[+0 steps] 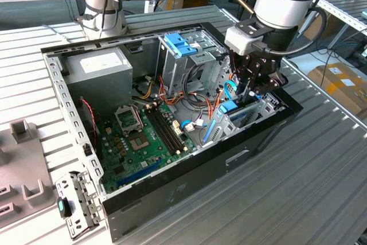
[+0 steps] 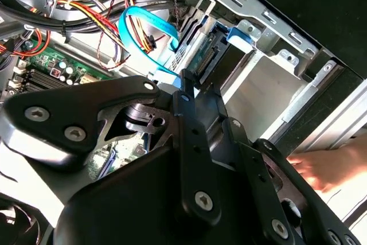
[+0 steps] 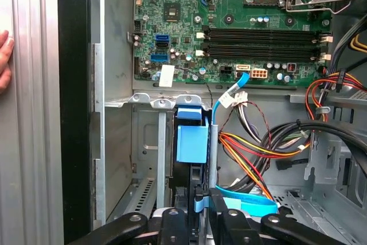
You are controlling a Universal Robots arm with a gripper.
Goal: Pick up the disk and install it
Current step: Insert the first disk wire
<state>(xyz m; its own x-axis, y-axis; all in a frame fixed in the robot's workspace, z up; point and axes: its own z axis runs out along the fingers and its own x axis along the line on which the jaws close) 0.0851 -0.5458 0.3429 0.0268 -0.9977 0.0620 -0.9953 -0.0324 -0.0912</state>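
The disk (image 1: 230, 107) stands on edge in the low drive bay (image 1: 261, 110) at the case's front corner, on the exterior view's right. Its light-blue carrier (image 3: 192, 140) points toward the motherboard. In the second wrist view the disk's grey body and connector end (image 2: 213, 55) sit inside the metal bay. My gripper (image 1: 255, 87) reaches down into that bay from above. In the first wrist view the gripper (image 3: 202, 213) has its fingers close together on the disk's near end. The contact itself is partly hidden by the black linkage.
The open computer case (image 1: 189, 170) holds a motherboard (image 1: 143, 142), a power supply (image 1: 103, 67) and a tall drive cage with a blue bracket (image 1: 180, 44). Loose coloured cables (image 3: 258, 147) and a blue ribbon cable (image 2: 143, 21) lie beside the bay. A person's hand (image 2: 324, 170) rests outside the case wall.
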